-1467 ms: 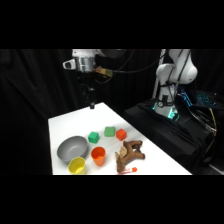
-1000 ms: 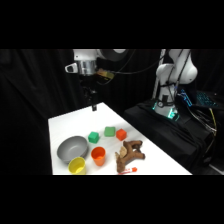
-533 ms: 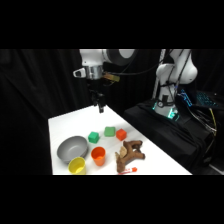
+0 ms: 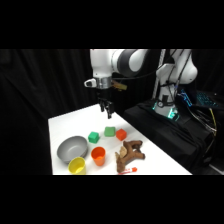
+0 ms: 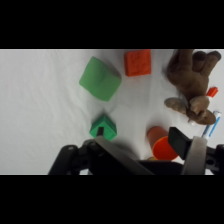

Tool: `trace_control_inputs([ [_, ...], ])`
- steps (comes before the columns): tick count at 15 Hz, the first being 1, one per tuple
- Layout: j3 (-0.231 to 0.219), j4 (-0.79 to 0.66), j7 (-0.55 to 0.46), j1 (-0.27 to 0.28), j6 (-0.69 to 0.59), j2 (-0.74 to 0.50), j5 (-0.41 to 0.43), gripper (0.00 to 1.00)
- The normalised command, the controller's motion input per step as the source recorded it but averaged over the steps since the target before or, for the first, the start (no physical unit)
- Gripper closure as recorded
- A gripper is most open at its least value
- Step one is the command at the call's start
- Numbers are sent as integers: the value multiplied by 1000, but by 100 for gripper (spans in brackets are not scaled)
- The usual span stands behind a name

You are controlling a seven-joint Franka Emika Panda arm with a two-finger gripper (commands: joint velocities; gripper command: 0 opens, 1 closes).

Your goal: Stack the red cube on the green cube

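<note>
approach step: gripper (image 4: 107, 113) hangs empty, fingers apart, above table's (image 4: 65, 122) far edge. red cube (image 4: 120, 134) sits mid-table beside pale cube (image 4: 109, 132); green cube (image 4: 93, 137) nearby. next: lower onto red, grip.

The table (image 4: 65, 122) is seen as plain white, and on it the red cube (image 5: 137, 62) is shown in orange-red with a faint grid pattern on its top face, while the green cube (image 5: 103, 126) is coloured a deep emerald and the other cube (image 5: 100, 78) a paler green. A grey bowl (image 4: 72, 148), a yellow cup (image 4: 77, 165) and an orange cup (image 4: 98, 155) are shown, along with a brown plush toy (image 5: 192, 82). The arm (image 4: 120, 61) is white, with the gripper (image 4: 107, 107) black.
</note>
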Motion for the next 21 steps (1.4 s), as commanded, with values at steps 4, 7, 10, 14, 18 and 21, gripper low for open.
trace_control_inputs([
  [4,22,-331,-109,12,313,-147,-33,0],
  [7,13,-258,-127,1,266,-110,-19,0],
  [10,10,-204,-133,-5,275,-46,-3,0],
  [14,10,-136,-97,-6,265,20,-28,0],
  [18,26,-106,-74,-1,280,48,-5,0],
  [21,33,-56,-58,-6,305,100,21,0],
])
